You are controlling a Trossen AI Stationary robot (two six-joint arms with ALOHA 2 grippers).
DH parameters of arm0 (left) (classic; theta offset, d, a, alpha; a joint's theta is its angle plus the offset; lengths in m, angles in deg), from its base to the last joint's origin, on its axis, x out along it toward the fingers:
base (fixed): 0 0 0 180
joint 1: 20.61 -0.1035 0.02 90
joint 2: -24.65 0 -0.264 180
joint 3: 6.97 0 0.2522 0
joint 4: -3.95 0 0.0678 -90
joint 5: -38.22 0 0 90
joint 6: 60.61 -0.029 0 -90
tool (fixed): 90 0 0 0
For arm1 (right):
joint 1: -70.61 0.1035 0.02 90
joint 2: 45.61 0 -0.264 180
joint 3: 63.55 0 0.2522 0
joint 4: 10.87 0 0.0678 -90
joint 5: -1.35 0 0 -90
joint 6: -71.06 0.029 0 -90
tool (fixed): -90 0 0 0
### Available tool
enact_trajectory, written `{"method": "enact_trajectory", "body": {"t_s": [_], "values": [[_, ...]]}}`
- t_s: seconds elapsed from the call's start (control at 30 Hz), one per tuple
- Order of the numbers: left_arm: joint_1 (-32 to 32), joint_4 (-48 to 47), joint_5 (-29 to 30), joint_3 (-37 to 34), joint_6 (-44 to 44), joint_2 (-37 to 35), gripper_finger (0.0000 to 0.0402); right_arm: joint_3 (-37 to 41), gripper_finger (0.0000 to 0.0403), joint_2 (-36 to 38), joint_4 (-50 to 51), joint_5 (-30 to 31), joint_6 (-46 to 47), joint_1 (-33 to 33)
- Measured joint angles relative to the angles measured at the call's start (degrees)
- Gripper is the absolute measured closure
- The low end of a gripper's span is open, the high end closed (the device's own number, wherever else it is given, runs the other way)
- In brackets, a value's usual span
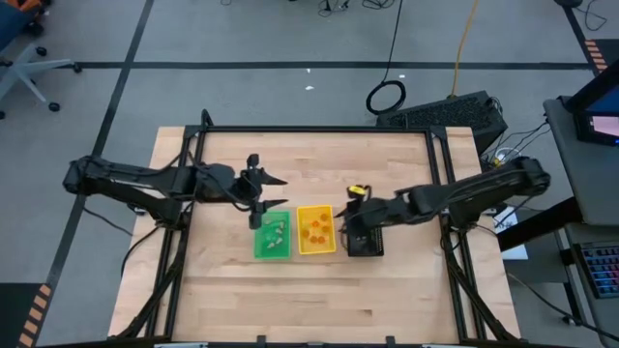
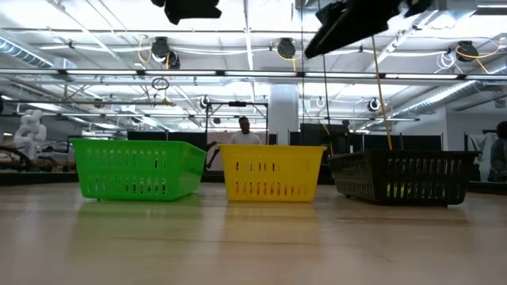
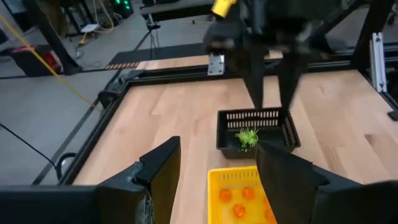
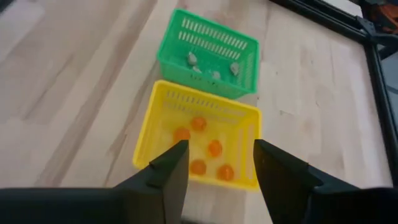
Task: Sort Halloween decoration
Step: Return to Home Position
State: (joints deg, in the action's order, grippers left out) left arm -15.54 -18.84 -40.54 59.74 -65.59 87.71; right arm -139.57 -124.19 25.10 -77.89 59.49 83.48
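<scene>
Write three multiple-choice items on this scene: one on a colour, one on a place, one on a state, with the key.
1. What colour are the trinkets in the black basket?
A yellow-green
B orange
C whitish

2. Which stands in the middle of the row?
A green basket
B black basket
C yellow basket

3. The right gripper is:
A shut on a trinket
B open and empty
C out of view

Key:
1 A: the left wrist view shows yellow-green ones inside it.
2 C: in the low view it sits between the other two.
3 B: the right wrist view shows it spread wide with nothing held.
</scene>
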Motion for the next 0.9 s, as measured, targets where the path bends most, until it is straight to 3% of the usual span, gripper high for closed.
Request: {"method": "enact_trajectory", "body": {"t_s": [0.2, 0.57, 0.77, 0.9], "values": [[-0.7, -1.1, -0.4, 0.0, -2.6, -1.3, 0.0205, 4.8, 0.0283, 10.1, 0.5, -0.4, 0.8, 0.4], [-0.5, -0.1, -1.0, -2.2, 1.7, -0.5, 0.0326, 18.0, 0.0362, 23.7, -7.9, -0.2, 3.4, 0.4], [-0.5, 9.1, -3.8, -10.4, 3.6, -0.5, 0.0394, 25.4, 0.0396, 27.9, -13.9, 0.2, 4.0, 0.4], [-0.5, 17.6, -5.6, -15.5, 3.0, -0.5, 0.0392, 29.2, 0.0400, 29.1, -16.3, 4.4, 4.8, 0.4]]}}
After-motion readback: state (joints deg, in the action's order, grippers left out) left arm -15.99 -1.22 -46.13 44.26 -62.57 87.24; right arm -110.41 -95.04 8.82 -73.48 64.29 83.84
